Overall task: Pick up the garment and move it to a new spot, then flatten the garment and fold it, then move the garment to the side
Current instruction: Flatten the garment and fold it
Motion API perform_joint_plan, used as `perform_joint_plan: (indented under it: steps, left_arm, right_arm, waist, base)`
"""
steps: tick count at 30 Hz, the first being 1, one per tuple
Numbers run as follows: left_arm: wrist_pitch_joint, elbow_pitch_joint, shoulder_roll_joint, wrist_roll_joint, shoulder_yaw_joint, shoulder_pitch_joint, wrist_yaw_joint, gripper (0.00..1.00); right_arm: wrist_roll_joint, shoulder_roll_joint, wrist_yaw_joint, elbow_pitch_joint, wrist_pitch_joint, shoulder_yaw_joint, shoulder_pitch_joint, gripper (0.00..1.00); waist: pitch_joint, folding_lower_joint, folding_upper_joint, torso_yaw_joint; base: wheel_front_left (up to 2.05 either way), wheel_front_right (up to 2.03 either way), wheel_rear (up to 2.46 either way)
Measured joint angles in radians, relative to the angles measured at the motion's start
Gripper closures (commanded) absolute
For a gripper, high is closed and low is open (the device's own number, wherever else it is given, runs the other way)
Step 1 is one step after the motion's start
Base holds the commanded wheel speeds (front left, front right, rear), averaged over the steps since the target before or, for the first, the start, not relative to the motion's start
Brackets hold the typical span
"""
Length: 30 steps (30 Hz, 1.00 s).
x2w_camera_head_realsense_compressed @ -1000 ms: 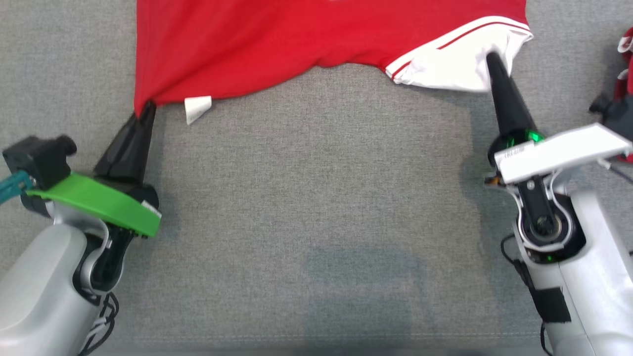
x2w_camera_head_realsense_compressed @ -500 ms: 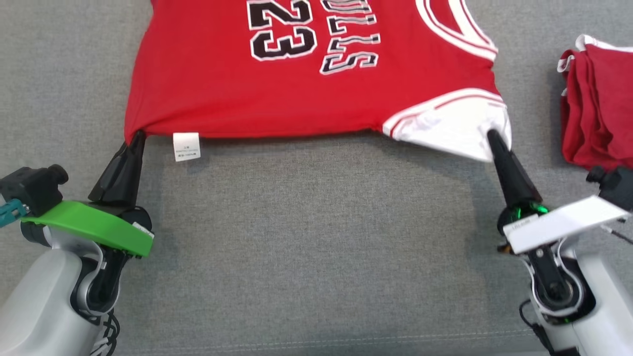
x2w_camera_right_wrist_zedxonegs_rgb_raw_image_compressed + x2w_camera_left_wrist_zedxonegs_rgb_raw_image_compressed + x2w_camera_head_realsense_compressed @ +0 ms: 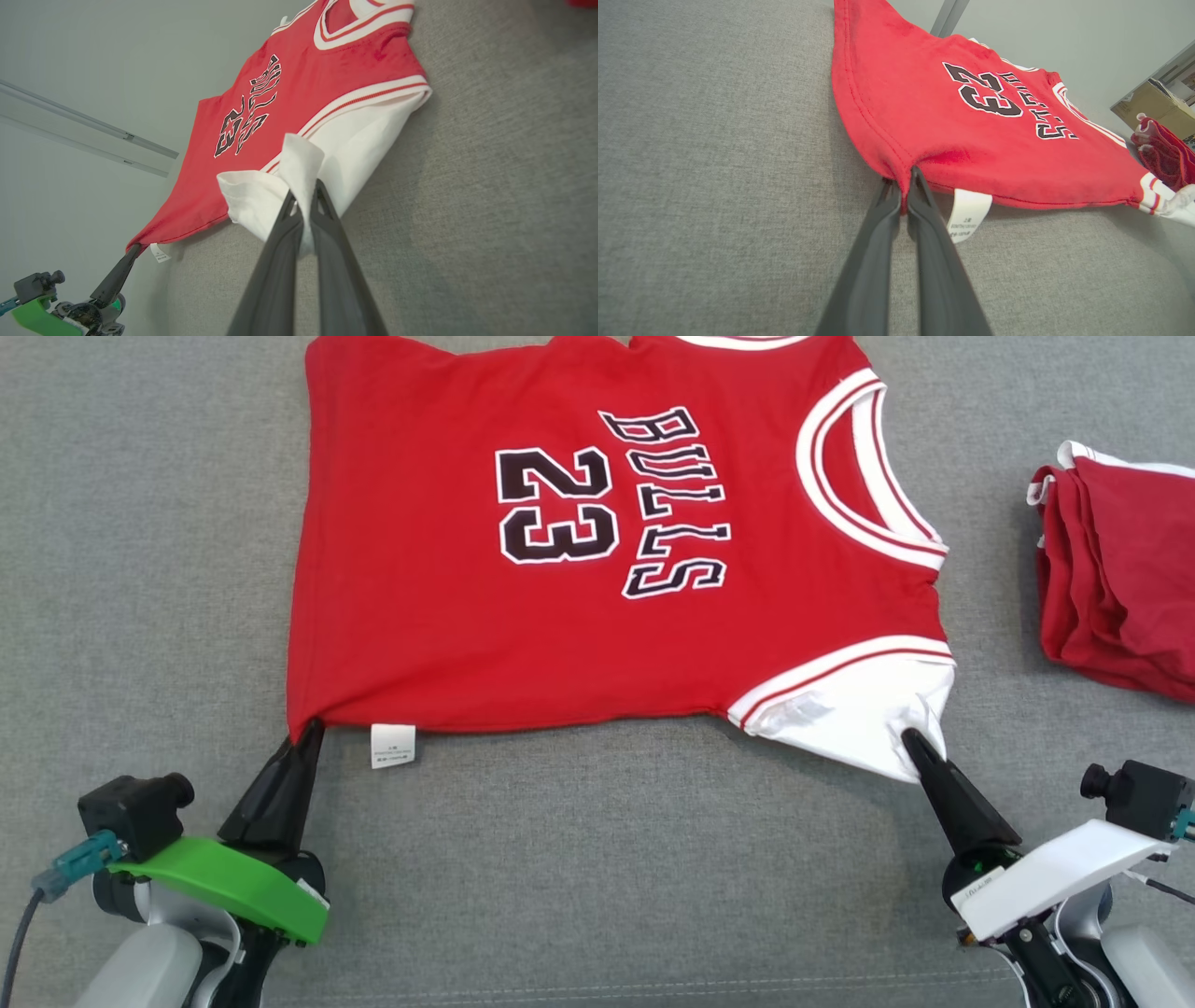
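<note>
Drawn nearer the robot than half a second ago: garment (image 3: 560, 616), with its near edge now just past the near end of the folded red pile (image 3: 1120, 588) rather than short of it. Allow also for a shift of the head camera. Lying print-up on the grey cloth surface (image 3: 607, 868), collar toward the right, far part flat, near edge stretched taut between both grippers.

Judged step: flattening by dragging. To do it well:
- Keep both pulls level and equal, low over the surface, letting friction smooth the under layer.
- Stop before any return of slack.
- Let go only with the near edge laid down straight.
- Mind the white sleeve (image 3: 840, 719), bunched toward its pinch and likely to stay creased unless spread afterward.

Left gripper (image 3: 308, 730): closed tight on the near hem corner, just beside the care label (image 3: 392, 745), with red fabric squeezed between the fingers in the left wrist view.

Right gripper (image 3: 907, 739): likewise clamped, on a fold of the white sleeve, with cloth pinched up between the fingers in the right wrist view.
</note>
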Motion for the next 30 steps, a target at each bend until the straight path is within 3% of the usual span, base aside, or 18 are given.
perform_joint_plan:
  steps: [9,10,12,14,16,17,18,19,20,22,30]
  left_arm:
    - [0.000,0.013,-0.033,0.035,0.011,0.026,-0.006,1.00]
    - [0.000,0.025,-0.035,0.036,0.012,0.030,-0.006,1.00]
    - [0.000,0.045,-0.040,0.038,0.013,0.040,-0.009,1.00]
    - [0.000,0.067,-0.049,0.050,0.008,0.046,-0.010,1.00]
    - [0.000,0.103,-0.076,0.050,-0.002,0.047,-0.010,0.86]
    - [0.000,0.112,-0.087,0.048,-0.001,0.047,-0.010,0.61]
    - [0.000,0.124,-0.097,0.044,-0.003,0.047,-0.010,0.53]
    - [0.000,0.134,-0.103,0.042,-0.010,0.047,-0.010,0.29]
    - [0.000,0.140,-0.107,0.042,-0.012,0.047,-0.012,0.29]
    - [0.000,0.159,-0.109,0.041,-0.011,0.048,-0.012,0.00]
    - [0.000,0.195,-0.122,0.032,0.024,0.071,-0.012,0.00]
  right_arm:
    - [-0.044,-0.028,0.000,0.012,0.007,0.027,0.033,1.00]
    - [-0.055,-0.033,0.000,0.021,0.007,0.030,0.032,0.91]
    - [-0.077,-0.043,0.000,0.050,0.008,0.040,0.031,0.85]
    - [-0.087,-0.042,0.000,0.078,0.007,0.051,0.031,0.55]
    - [-0.102,-0.041,0.000,0.120,0.007,0.064,0.031,0.22]
    - [-0.111,-0.040,0.000,0.133,0.005,0.065,0.031,0.00]
    - [-0.119,-0.040,0.000,0.145,0.004,0.067,0.031,0.00]
    - [-0.132,-0.041,0.000,0.156,-0.002,0.069,0.031,0.00]
    - [-0.143,-0.041,-0.001,0.163,-0.005,0.071,0.032,0.00]
    - [-0.166,-0.043,-0.001,0.167,-0.012,0.084,0.031,0.00]
    - [-0.231,-0.059,-0.010,0.172,-0.081,0.069,0.033,0.00]
  waist:
    - [-0.019,0.0000,0.0000,0.025]
    - [-0.020,0.0000,0.0000,0.025]
    - [-0.026,0.0000,0.0000,0.024]
    - [-0.033,0.0000,0.0000,0.022]
    - [-0.047,0.0000,0.0000,0.022]
    - [-0.052,0.0000,0.0000,0.022]
    - [-0.057,0.0000,0.0000,0.022]
    - [-0.063,0.0000,0.0000,0.022]
    - [-0.068,0.0000,0.0000,0.022]
    - [-0.079,0.0000,0.0000,0.022]
    - [-0.108,0.0000,0.0000,0.018]
  base:
    - [0.00,0.00,0.00]
    - [0.00,0.00,0.00]
    - [0.00,0.00,0.00]
    - [0.00,0.00,0.00]
    - [0.00,0.00,0.00]
    - [0.00,0.00,0.00]
    - [0.00,0.00,0.00]
    - [0.00,0.00,0.00]
    - [0.00,0.00,0.00]
    - [0.00,0.00,0.00]
    - [0.00,0.00,0.00]
